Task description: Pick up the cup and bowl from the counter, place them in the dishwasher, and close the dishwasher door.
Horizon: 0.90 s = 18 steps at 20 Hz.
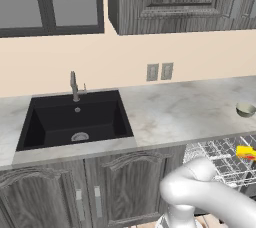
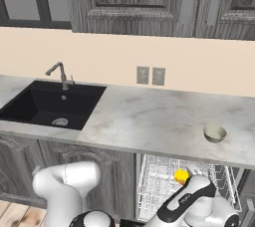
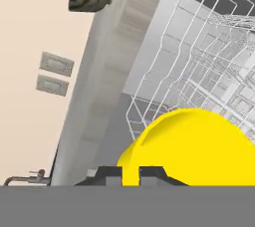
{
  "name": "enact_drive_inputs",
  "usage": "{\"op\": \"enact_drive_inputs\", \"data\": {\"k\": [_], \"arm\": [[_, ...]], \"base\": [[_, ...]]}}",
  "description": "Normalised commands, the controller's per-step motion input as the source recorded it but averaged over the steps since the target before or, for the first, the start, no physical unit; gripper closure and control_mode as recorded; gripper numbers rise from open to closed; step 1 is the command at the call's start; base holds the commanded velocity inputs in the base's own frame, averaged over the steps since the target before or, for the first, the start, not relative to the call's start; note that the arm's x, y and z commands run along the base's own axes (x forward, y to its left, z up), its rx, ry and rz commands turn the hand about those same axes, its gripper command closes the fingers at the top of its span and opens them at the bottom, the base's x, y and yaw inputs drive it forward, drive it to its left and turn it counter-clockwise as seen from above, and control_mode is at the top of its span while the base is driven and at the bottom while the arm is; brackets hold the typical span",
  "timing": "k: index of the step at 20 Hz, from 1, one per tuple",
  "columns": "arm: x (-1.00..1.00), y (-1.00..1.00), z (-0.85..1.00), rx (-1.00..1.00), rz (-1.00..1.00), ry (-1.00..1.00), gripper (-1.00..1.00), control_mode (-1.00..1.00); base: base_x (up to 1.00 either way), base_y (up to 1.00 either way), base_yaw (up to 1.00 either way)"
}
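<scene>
The hand (image 3: pixel 130 175) is clenched on the cup (image 3: pixel 191 149), its 2 dark tips pinching the yellow rim, and it hangs low over the white wire rack (image 3: pixel 219 66) of the open dishwasher (image 2: pixel 187 183). This looks like step 1 of the task near its end: the cup is carried to the rack but not yet let go, and whether it already rests on the wires I cannot tell. In the right base view the cup (image 2: pixel 181 175) sits just ahead of the hand (image 2: pixel 185 181), over the back part of the rack (image 2: pixel 154 181); in the left base view it shows as a yellow spot (image 1: pixel 246 153) above the wires. The next move, as I judge it, calls for lowering the cup between the tines, releasing it, then lifting clear without snagging the wire. The bowl (image 2: pixel 214 133) stands up above the hand and a little to its side, on the desk (image 2: pixel 149 119) near its front edge, and looks empty; it waits for trip 2. The rack holds nothing else that I can make out. The black sink (image 1: pixel 75 119) lies well away along the desk. The door cannot be made out, so closing it comes last.
</scene>
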Motion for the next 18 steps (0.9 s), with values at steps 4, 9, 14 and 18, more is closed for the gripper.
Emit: {"op": "enact_drive_inputs", "data": {"k": [4, 9, 14, 18], "arm": [[0.09, -0.22, -0.62, 0.06, 0.14, 0.08, 1.00, -1.00], [0.01, -0.21, -0.68, 0.04, 0.13, 0.09, 1.00, -1.00], [0.02, -0.22, -0.44, 0.04, 0.11, 0.07, 1.00, -1.00], [0.00, -0.21, -0.36, 0.06, 0.11, 0.05, 1.00, -1.00]], "base": [[0.00, 0.00, 0.00], [0.00, 0.00, 0.00], [0.00, 0.00, 0.00], [0.00, 0.00, 0.00]]}}
